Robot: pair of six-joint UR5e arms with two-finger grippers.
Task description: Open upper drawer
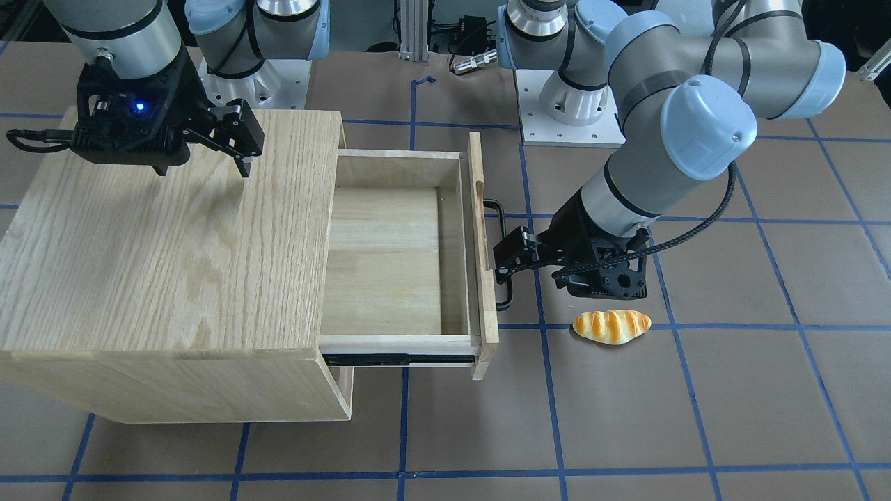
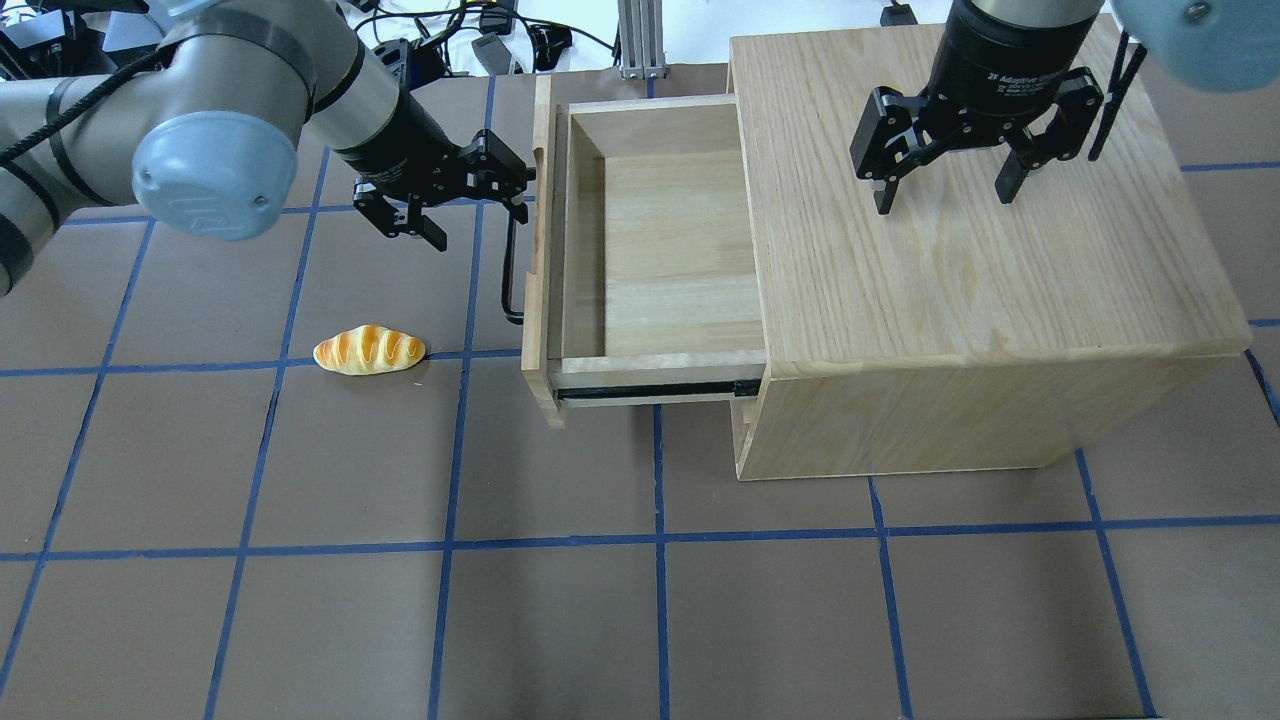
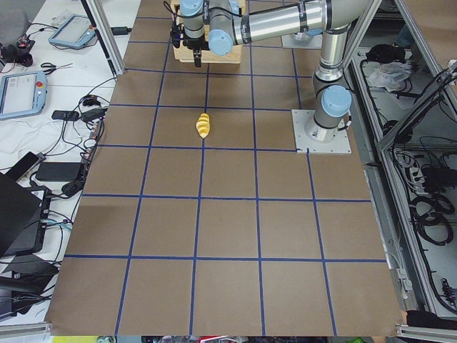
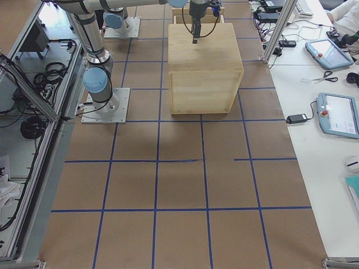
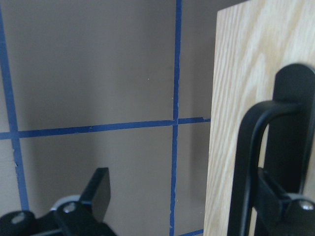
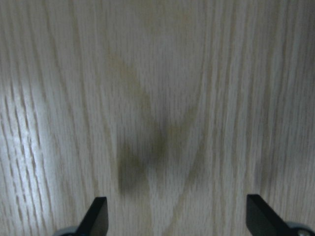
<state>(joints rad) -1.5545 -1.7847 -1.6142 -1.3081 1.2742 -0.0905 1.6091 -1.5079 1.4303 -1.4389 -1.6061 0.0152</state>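
Observation:
The upper drawer (image 2: 660, 240) stands pulled well out of the oak cabinet (image 2: 960, 290), its inside empty. Its front panel (image 2: 540, 260) carries the black bar handle (image 2: 510, 265). My left gripper (image 2: 472, 203) is open at the far end of the handle. In the left wrist view one finger (image 5: 278, 204) sits behind the bar (image 5: 246, 162) and the other finger (image 5: 98, 189) is out over the table. My right gripper (image 2: 943, 197) is open and empty just above the cabinet top, as the right wrist view (image 6: 179, 219) shows. The front-facing view shows the drawer (image 1: 390, 257) and left gripper (image 1: 502, 268).
A toy bread roll (image 2: 369, 350) lies on the brown table (image 2: 300, 560) in front of the drawer front, below my left gripper. It also shows in the front-facing view (image 1: 611, 326). The cabinet's lower front stays shut under the open drawer.

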